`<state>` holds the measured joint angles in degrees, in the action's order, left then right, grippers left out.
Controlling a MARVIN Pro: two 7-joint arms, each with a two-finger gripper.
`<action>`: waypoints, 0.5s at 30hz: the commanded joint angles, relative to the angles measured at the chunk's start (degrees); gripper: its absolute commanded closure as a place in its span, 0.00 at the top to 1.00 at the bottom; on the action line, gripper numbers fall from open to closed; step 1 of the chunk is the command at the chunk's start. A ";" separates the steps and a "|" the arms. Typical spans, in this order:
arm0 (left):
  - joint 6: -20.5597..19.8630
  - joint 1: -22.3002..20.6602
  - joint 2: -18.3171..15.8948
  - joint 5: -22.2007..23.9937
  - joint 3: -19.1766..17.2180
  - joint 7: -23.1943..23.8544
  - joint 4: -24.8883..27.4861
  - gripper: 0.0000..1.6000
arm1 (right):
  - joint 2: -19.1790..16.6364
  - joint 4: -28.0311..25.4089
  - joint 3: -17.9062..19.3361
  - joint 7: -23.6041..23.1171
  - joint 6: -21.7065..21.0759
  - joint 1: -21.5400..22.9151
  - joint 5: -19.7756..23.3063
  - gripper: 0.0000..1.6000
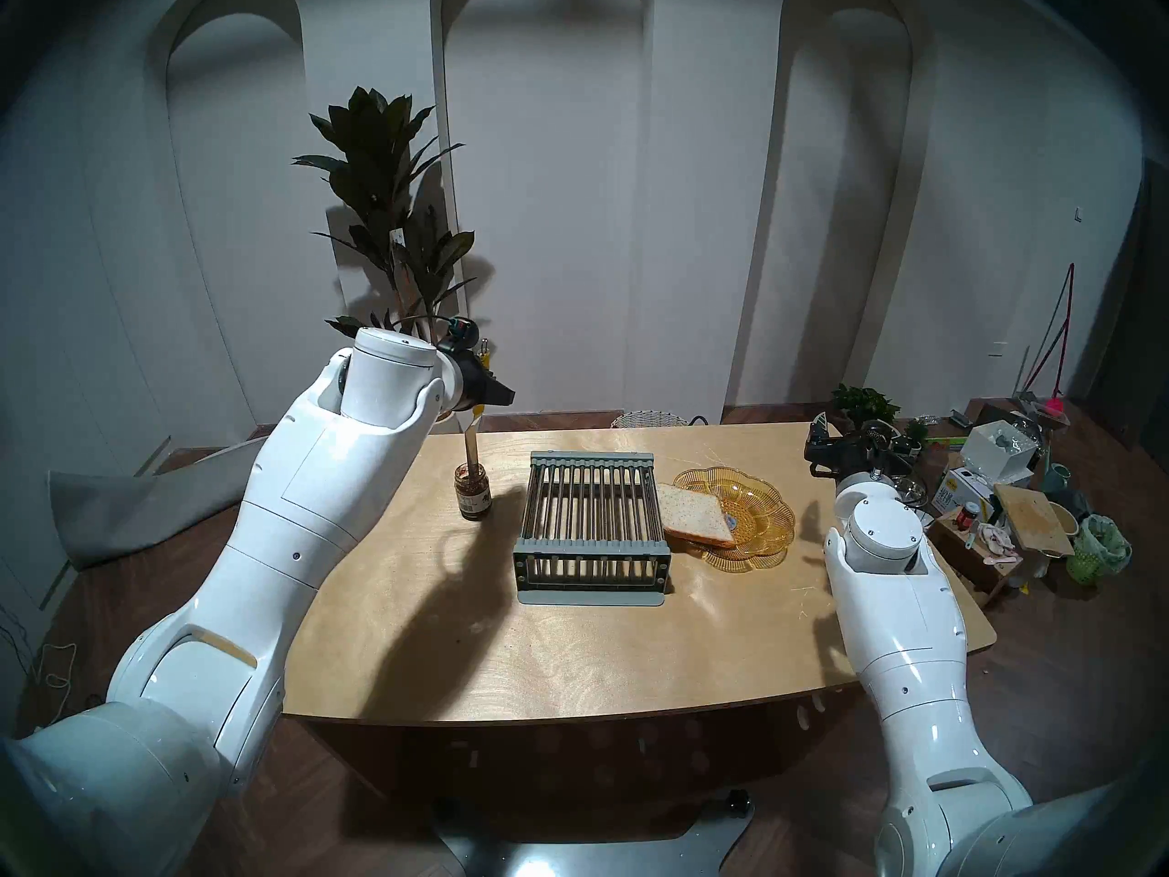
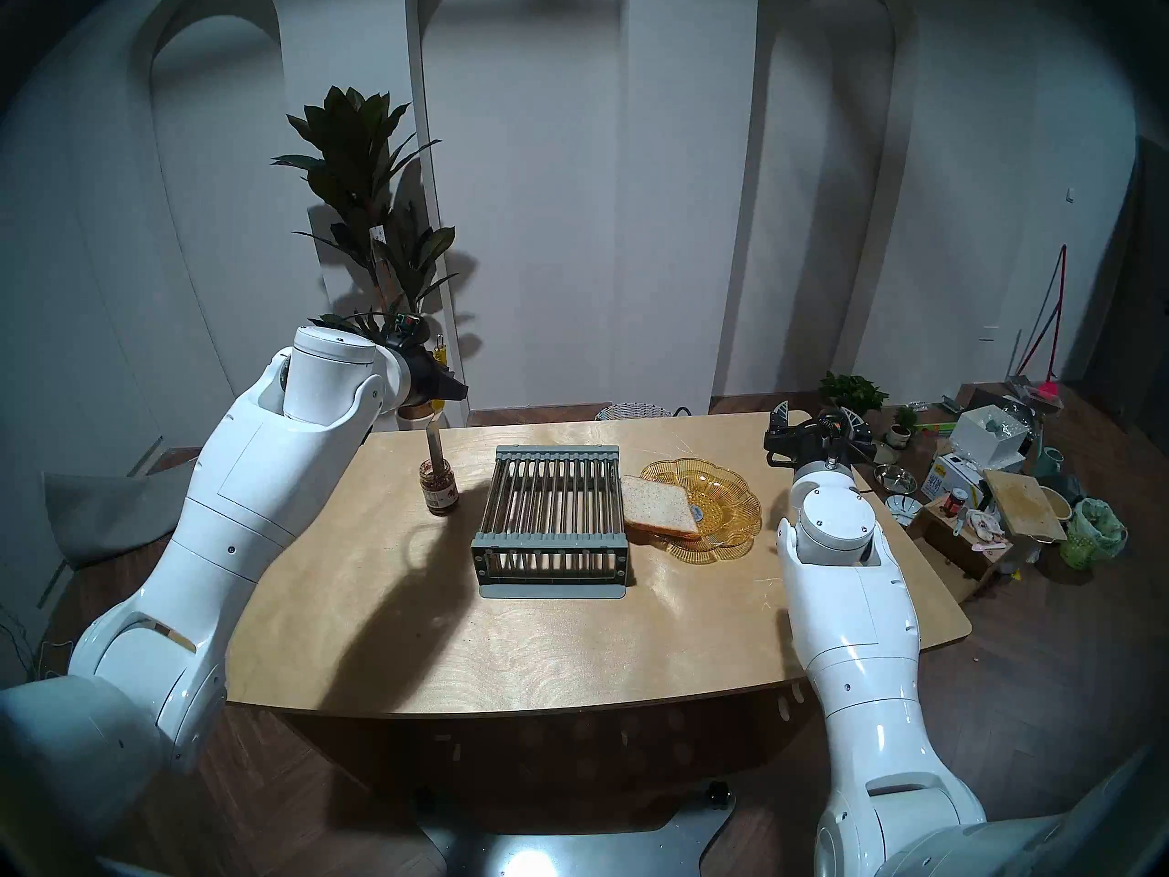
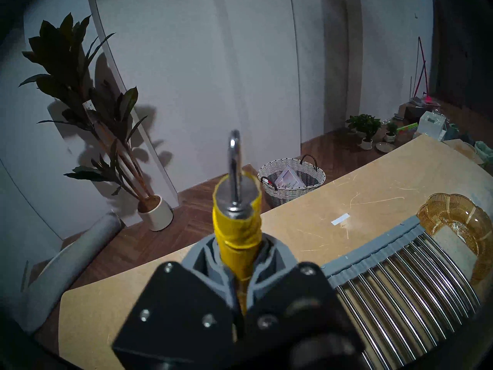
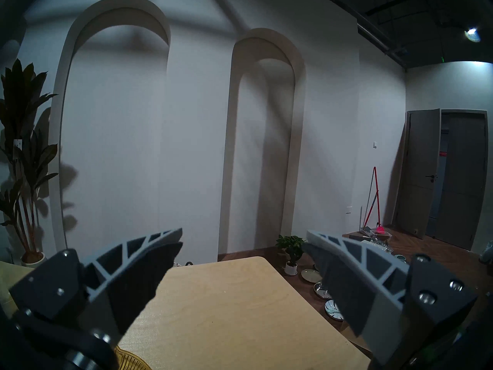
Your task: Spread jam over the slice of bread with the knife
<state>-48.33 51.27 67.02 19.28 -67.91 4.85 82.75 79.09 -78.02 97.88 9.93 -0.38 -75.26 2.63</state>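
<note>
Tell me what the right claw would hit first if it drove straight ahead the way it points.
Probably nothing soon: the open right claw points level over the bare far end of the table, toward the white arched wall. Depth is uncertain.

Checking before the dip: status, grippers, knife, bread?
Left gripper shut on knife, blade down into jam jar. Right gripper open, idle. Bread clean on plate. Rack between.

The room is dim and bluish, one ceiling lamp [image 4: 472,35] glares far right, the left arm [image 1: 297,521] throws a hard shadow on the table [image 1: 569,654], and fisheye edges darken.
</note>
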 commanded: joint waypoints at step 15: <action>2.80 1.24 0.81 -2.01 2.53 -1.42 -1.45 0.00 | -0.35 -3.98 0.09 -0.08 -0.58 -1.04 0.20 1.00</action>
<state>-46.62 53.17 67.87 18.07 -66.40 3.24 81.72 78.83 -79.36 97.77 10.17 -0.61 -75.96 2.50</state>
